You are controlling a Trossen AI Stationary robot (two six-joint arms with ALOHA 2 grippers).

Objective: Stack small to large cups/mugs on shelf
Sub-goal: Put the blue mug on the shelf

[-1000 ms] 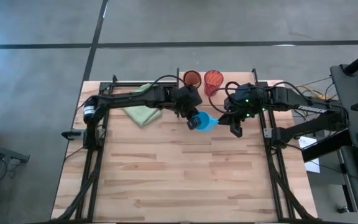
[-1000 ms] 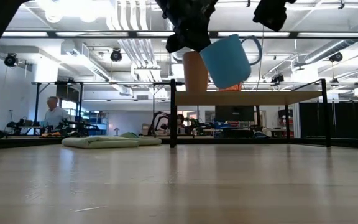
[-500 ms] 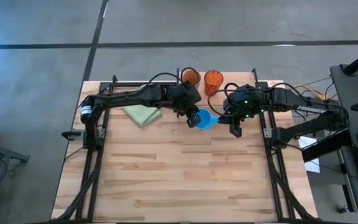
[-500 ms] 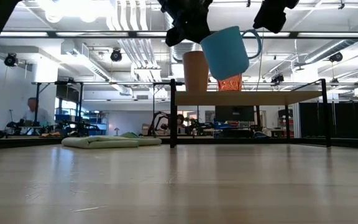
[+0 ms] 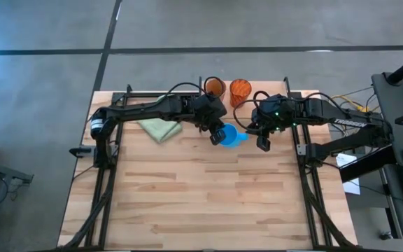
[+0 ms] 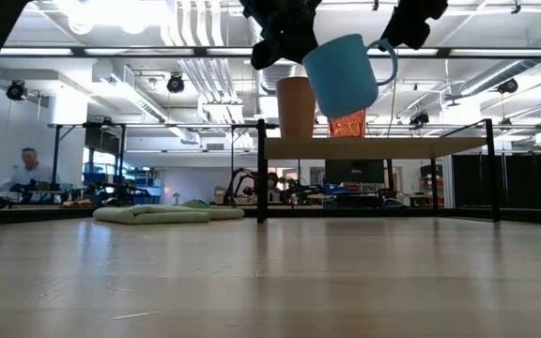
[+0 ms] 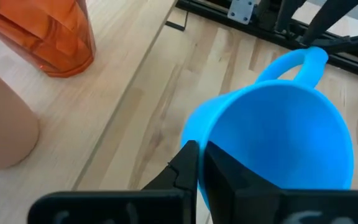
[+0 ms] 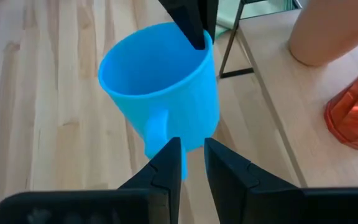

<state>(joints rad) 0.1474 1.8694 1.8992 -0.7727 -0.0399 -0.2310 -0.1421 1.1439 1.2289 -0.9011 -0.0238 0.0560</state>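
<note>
The bright blue mug hangs tilted in the air in front of the shelf, held by my left gripper, which is shut on it. My right gripper is narrowly open right at the mug's handle, on the mug's right side. The plain light-orange cup and the textured orange-red cup stand upright on their bases side by side on the shelf. In the low view the mug hides part of both cups. My left gripper pinches the mug's rim on the side opposite the handle, one finger inside the mug and one finger outside. The mug is lifted clear and tilted, its mouth turned up and toward the gripper. My right gripper: whether its fingers touch the handle I cannot tell.
A pale green folded cloth lies on the table left of the shelf. Black upright frames carry the shelf. The near half of the tabletop is bare wood. A person moves in the room behind.
My left gripper has raised the mug a little, so that in the low view it now stands higher against the two cups. My right gripper has shifted slightly toward the mug's handle.
</note>
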